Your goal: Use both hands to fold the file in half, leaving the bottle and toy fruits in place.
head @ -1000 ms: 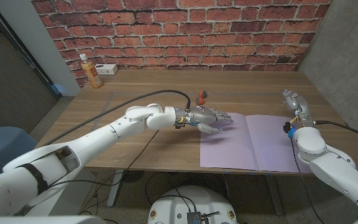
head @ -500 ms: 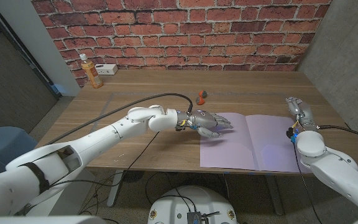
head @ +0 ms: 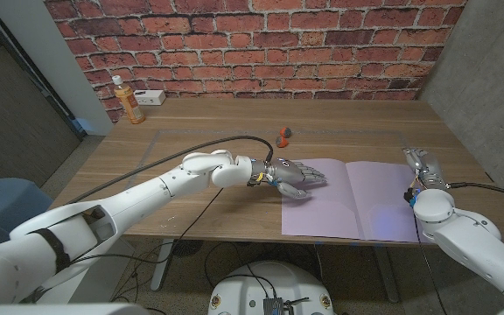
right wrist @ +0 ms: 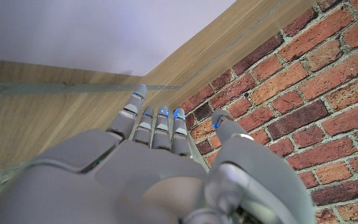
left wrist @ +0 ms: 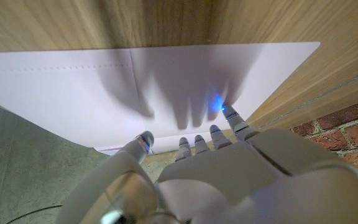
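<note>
Left robot hand (head: 297, 174) reaches over the left edge of the lilac file (head: 357, 197), fingers spread and released, holding nothing; whether the fingertips (left wrist: 229, 112) touch the sheet I cannot tell. That file lies open and flat on the table (head: 191, 131), toward its near right side. Far left stands the bottle (head: 129, 100); the toy fruits (head: 283, 136) sit just beyond the file. Right robot hand (head: 420, 164) hovers released at the file's right edge.
</note>
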Robot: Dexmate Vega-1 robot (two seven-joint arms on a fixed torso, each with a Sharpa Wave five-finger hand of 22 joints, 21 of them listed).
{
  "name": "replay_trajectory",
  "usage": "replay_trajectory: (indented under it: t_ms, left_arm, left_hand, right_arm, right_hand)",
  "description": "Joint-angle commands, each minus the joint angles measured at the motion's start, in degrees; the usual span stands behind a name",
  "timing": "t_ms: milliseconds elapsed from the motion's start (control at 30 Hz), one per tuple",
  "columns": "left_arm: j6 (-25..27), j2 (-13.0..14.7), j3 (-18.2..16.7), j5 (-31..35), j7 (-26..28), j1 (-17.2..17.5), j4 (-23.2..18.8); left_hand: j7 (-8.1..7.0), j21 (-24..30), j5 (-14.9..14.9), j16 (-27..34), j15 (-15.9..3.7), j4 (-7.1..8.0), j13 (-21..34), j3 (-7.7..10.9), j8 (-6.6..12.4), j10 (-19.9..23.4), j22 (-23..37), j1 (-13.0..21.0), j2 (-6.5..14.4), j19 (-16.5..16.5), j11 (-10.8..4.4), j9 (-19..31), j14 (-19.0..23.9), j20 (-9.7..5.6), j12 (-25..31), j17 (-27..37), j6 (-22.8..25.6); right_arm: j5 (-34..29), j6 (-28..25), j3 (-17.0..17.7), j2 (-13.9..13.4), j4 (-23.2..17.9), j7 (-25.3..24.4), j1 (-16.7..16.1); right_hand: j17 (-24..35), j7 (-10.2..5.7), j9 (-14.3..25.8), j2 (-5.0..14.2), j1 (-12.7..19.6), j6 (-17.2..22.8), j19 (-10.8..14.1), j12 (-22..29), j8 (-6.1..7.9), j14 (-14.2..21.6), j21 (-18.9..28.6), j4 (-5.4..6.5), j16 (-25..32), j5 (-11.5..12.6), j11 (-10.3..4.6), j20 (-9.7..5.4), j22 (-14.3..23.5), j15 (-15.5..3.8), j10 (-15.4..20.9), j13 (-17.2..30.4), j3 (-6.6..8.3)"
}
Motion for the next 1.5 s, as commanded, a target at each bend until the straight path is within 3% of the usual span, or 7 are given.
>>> replay_trajectory:
  t_ms: [33,333,467,667,967,1133,1500]
  left_arm:
    - [2.87,0.05,0.98,2.69,-1.21,-0.06,-0.91]
    - [3.38,-0.11,1.42,2.64,-1.75,-0.24,-0.90]
    - [3.38,-0.23,1.56,2.40,-1.87,-0.32,-0.74]
    - [3.46,-0.50,1.75,2.29,-1.91,-0.53,-0.50]
    - [3.60,-1.22,2.24,2.30,-2.06,-1.14,0.30]
    - [3.68,-1.66,2.56,2.25,-2.02,-1.50,0.89]
    - [3.98,-2.12,3.12,2.32,-1.77,-2.07,1.69]
  left_hand:
    - [-0.20,-0.21,-0.06,-0.21,-0.08,0.27,0.20,0.38,0.25,-0.09,0.15,-0.54,3.55,-0.39,-0.65,0.16,-0.45,0.22,0.14,0.17,-0.22]
    - [-0.35,-0.23,-0.05,-0.12,-0.59,0.32,0.20,0.41,0.34,-0.24,0.18,-0.79,3.55,-0.25,-0.49,0.14,-0.56,0.02,0.20,0.20,-0.26]
    - [-0.35,-0.25,-0.05,-0.10,-0.66,0.34,0.20,0.40,0.33,-0.38,0.19,-0.88,3.54,-0.24,-0.46,0.13,-0.63,-0.04,0.18,0.21,-0.36]
    - [-0.45,-0.31,-0.05,-0.08,-0.91,0.38,0.21,0.40,0.22,-1.04,0.21,-1.13,3.52,-0.24,-0.26,0.14,-0.84,-0.21,0.05,0.23,-0.94]
    - [-0.54,-0.41,-0.04,-0.07,-1.06,0.41,0.21,0.40,0.19,-1.61,0.23,-1.40,3.54,-0.35,-0.38,0.15,-1.11,-0.44,-0.01,0.26,-1.41]
    - [-0.55,-0.47,-0.04,-0.05,-1.09,0.44,0.21,0.39,0.17,-2.11,0.25,-1.60,3.54,-0.39,-0.45,0.16,-1.27,-0.58,-0.08,0.28,-1.77]
    - [-0.51,-0.54,-0.01,-0.07,-1.35,0.44,0.21,0.43,0.22,-2.48,0.27,-1.87,3.59,-0.43,-0.38,0.17,-1.64,-0.88,-0.02,0.31,-2.11]
  right_arm:
    - [1.24,-5.45,0.16,0.29,-1.34,-0.88,-0.07]
    - [2.01,-9.55,-0.29,0.19,-1.76,-1.59,0.70]
    - [1.72,-11.64,-0.89,-0.03,-2.09,-2.34,1.20]
    - [2.71,-12.27,-0.78,-0.36,-1.89,-1.24,1.35]
    - [7.72,2.45,3.69,0.90,1.24,7.32,-2.38]
    - [13.02,17.08,6.44,4.10,5.95,16.20,-3.95]
    - [23.80,32.51,8.03,8.39,12.62,29.75,-2.97]
  right_hand:
    - [0.33,-0.56,0.24,-0.01,0.34,-0.15,0.68,0.31,-0.29,0.50,0.06,0.24,0.35,-0.17,0.12,0.25,0.19,0.18,0.42,0.23,0.11]
    - [0.49,-1.01,0.27,-0.16,0.03,-0.59,0.75,-0.27,-0.65,0.11,-0.01,0.69,0.19,-0.42,0.03,0.03,0.22,0.04,-0.75,0.25,-0.15]
    - [0.59,-1.00,0.32,-0.13,-0.23,-0.38,-2.73,-0.47,-0.73,-1.73,-1.30,1.21,-0.49,-0.63,-0.13,-0.46,0.24,-0.12,-1.01,0.28,-0.39]
    - [0.60,-0.83,0.32,-0.19,-0.40,-0.09,-1.36,-0.41,-0.73,-0.39,-0.64,1.49,0.07,-0.70,-0.04,0.00,0.25,0.08,-0.73,0.29,-0.57]
    - [0.25,-0.12,0.33,-0.68,-1.11,-0.61,20.22,0.14,-1.13,14.85,7.26,3.23,2.69,-0.76,0.86,1.68,1.04,0.58,3.18,0.22,0.75]
    - [0.50,0.11,0.31,-0.68,-1.21,-1.20,25.40,0.28,-1.21,17.70,9.12,3.60,2.86,-0.79,1.59,1.52,0.94,1.04,4.08,0.22,1.43]
    - [0.73,1.03,0.30,-1.26,-1.99,-1.08,33.21,0.65,-0.94,23.41,11.15,4.46,3.27,-1.12,2.87,1.49,0.38,2.56,6.44,0.22,2.05]
